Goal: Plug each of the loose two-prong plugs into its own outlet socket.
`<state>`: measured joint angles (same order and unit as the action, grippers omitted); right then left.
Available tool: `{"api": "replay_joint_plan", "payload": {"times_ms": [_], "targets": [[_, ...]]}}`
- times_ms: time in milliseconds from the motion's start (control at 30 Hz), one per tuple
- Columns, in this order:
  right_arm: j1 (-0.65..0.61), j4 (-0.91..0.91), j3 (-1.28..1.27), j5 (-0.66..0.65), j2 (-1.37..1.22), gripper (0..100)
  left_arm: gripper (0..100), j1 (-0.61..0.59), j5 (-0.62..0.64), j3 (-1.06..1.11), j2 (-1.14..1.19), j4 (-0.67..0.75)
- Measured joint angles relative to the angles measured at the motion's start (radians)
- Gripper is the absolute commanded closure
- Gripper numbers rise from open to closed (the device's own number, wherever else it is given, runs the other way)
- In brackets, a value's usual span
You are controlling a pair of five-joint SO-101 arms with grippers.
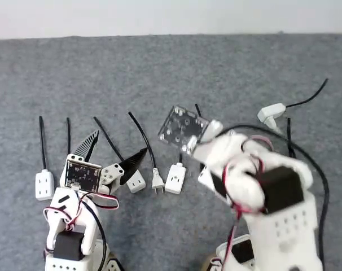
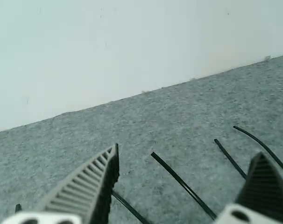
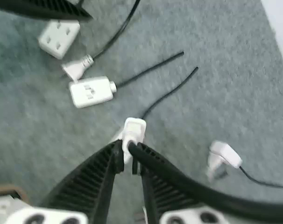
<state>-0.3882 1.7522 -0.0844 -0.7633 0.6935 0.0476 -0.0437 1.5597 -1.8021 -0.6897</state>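
Right wrist view: white plug (image 3: 133, 129) pinched between right pincer (image 3: 128, 151) tips.

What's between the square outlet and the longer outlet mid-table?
A loose two-prong plug lies between the square outlet and longer outlet, seen in the high view.

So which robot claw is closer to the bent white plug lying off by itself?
Right. The right gripper, shut on a small white plug, is near the bent white plug; the open left gripper is far off opposite.
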Motion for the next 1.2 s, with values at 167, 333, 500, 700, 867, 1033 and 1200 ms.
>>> {"api": "replay_joint_plan", "payload": {"times_ms": [167,333,500,700,867,1033,1200], "targets": [[0.091,0.003,-0.012,-0.250,-0.072,99.0,59,0.000,0.000,0.000,0.000,0.000],[0.146,0.003,-0.089,-0.450,-0.092,99.0,59,0.000,0.000,0.000,0.000,0.000],[0.146,0.003,-0.178,-0.634,-0.101,99.0,59,0.000,0.000,0.011,0.000,0.000],[0.147,0.003,-0.256,-0.793,-0.101,99.0,59,0.000,-0.018,0.009,0.000,0.000],[0.143,-0.005,-0.307,-0.812,-0.101,98.9,59,-0.002,-0.018,0.009,0.000,0.000],[0.143,-0.106,-0.364,-0.812,-0.101,98.9,59,-0.002,-0.018,0.009,0.000,0.000],[0.141,-0.143,-0.411,-0.793,-0.101,98.9,59,0.000,-0.018,0.009,0.000,0.000]]}}
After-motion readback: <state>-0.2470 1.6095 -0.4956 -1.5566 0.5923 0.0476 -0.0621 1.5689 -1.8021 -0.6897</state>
